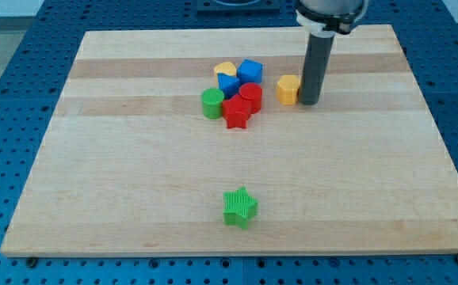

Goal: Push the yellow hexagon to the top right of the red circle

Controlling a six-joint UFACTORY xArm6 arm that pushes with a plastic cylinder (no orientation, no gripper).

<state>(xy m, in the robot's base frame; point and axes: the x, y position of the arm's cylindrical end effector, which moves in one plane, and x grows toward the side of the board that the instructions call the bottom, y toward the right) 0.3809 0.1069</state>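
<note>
Wooden board (134, 206) on blue pegboard (23, 79); my tip (308, 102) touching yellow hexagon (288, 89); no tool.

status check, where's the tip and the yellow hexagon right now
My tip down on the board, touching the yellow hexagon's right side. Hexagon sits right of the red circle, small gap between. Nothing in that gap.

- The desk (134, 198) is a pale wooden board with lengthwise grain, lying on a blue perforated surface (7, 95).
- A yellow hexagon (288, 89) sits far on the desk, right of centre, with my tip (309, 102) just at its right side.
- Left of it is a tight cluster: red circle (250, 97), red star (237, 113), green circle (212, 104), blue cube (250, 71), blue block (229, 85), yellow heart (226, 69).
- A green star (239, 207) lies alone, near, well apart.
</note>
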